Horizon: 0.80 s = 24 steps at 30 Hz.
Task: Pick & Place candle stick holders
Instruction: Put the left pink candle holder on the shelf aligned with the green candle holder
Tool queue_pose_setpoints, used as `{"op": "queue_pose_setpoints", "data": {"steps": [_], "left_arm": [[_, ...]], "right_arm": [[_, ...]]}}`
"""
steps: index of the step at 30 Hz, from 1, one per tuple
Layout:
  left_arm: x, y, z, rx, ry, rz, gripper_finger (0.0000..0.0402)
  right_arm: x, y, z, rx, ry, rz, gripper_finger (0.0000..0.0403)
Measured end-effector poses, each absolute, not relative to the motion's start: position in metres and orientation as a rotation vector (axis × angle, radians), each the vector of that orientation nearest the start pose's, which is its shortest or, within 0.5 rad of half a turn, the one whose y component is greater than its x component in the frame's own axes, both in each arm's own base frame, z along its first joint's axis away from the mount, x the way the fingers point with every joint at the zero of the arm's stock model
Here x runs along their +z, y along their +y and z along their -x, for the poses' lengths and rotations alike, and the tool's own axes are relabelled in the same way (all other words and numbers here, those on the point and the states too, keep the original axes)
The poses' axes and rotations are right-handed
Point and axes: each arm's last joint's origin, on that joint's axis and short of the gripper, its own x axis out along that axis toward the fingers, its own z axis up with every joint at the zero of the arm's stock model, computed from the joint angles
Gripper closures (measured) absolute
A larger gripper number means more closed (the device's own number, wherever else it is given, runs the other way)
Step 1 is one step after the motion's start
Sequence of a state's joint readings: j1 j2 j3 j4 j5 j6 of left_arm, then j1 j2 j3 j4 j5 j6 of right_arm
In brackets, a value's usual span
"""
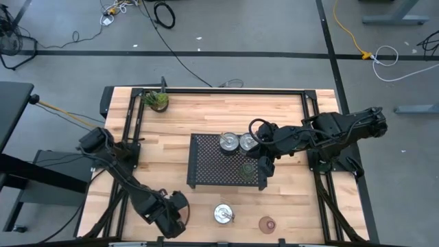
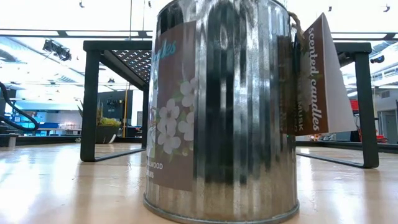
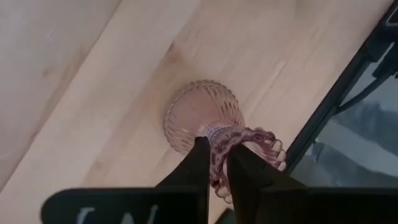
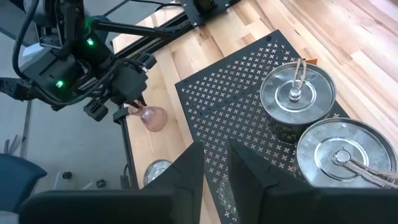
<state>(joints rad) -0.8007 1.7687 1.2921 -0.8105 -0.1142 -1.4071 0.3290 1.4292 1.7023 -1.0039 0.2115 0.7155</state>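
Note:
My left gripper (image 1: pixel 177 211) is near the table's near edge, left of centre, shut on a reddish-brown glass holder (image 3: pixel 202 115). It also shows in the right wrist view (image 4: pixel 134 102). My right gripper (image 4: pixel 214 163) hovers over the black mesh tray (image 1: pixel 206 168), open a little and empty. Two silver cups (image 1: pixel 227 143) (image 1: pixel 247 142) and an olive-green glass holder (image 1: pixel 247 168) stand on the tray. A third silver cup (image 1: pixel 223 214) and a reddish-brown glass holder (image 1: pixel 267 224) stand on the table by the near edge. My left gripper pinches the glass holder's scalloped rim (image 3: pixel 252 138) between its two fingers, one finger (image 3: pixel 202 163) inside the cup and one outside. The fingers come from above, slanting down. The holder hangs tilted below them. Whether its foot touches the table, I cannot tell.
A small green plant (image 1: pixel 158 101) stands at the far left corner. Dark frame rails (image 1: pixel 130 130) run along both sides of the table. In the low view the near silver cup (image 2: pixel 217 112) fills the middle, with the tray's legs (image 2: pixel 92 102) behind it.

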Motion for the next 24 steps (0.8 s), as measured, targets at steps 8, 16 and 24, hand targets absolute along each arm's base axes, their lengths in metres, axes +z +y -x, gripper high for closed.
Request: {"op": "queue_pose_setpoints", "data": {"steps": [8, 16, 24], "left_arm": [[0.245, -0.242, -0.249, 0.286, 1.332, 0.550, 0.0369], [0.307, -0.236, -0.266, 0.176, 1.249, 0.542, 0.0369], [0.385, -0.190, -0.274, 0.230, 1.148, 0.478, 0.0369]], "right_arm": [[0.425, 0.083, -0.261, -0.138, 0.705, -0.473, 0.0330], [0.425, 0.083, -0.261, -0.137, 0.705, -0.473, 0.0330], [0.425, 0.083, -0.261, -0.137, 0.705, -0.471, 0.0330]]}}
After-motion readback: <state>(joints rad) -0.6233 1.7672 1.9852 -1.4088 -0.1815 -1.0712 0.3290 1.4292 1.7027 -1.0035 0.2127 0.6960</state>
